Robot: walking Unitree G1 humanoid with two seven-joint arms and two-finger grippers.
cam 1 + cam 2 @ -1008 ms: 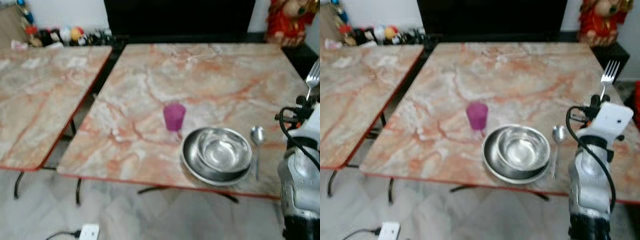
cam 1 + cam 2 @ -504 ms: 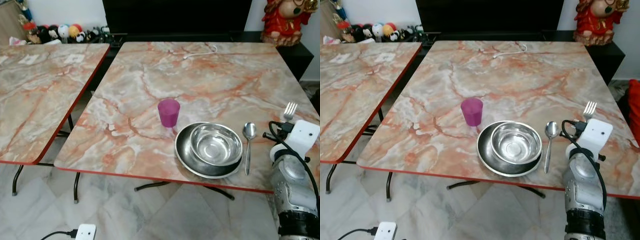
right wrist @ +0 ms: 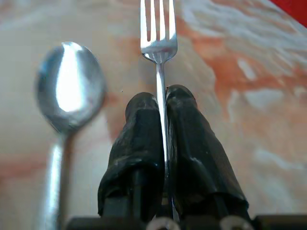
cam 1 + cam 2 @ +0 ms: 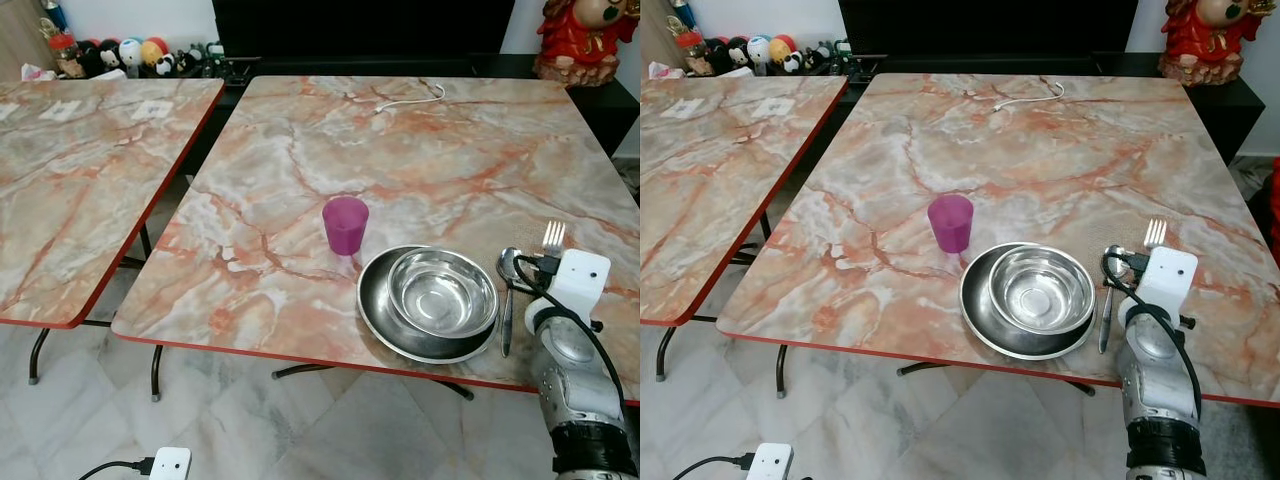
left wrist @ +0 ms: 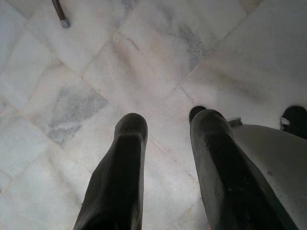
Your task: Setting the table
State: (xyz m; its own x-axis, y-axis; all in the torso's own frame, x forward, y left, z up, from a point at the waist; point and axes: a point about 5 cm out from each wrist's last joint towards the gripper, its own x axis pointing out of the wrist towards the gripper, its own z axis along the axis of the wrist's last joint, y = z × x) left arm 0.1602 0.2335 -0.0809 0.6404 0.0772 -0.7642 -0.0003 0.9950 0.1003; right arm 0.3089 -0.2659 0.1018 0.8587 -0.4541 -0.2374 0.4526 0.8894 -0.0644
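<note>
On the marble table (image 4: 300,170), going left to right: a purple cup (image 4: 345,224), its inside not visible; a steel bowl (image 4: 442,291), empty, nested in a steel plate (image 4: 385,320); a spoon (image 4: 508,280) just beside; then the right gripper (image 3: 162,103) clenched on a fork (image 3: 158,28). The left gripper (image 5: 165,129) hangs open above floor tiles (image 5: 120,57).

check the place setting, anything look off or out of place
Mostly tidy: the steel bowl sits in the plate, purple cup upright, spoon beside the plate. The odd item is a white cable lying at the table's far edge. The fork is clamped in the right gripper.
</note>
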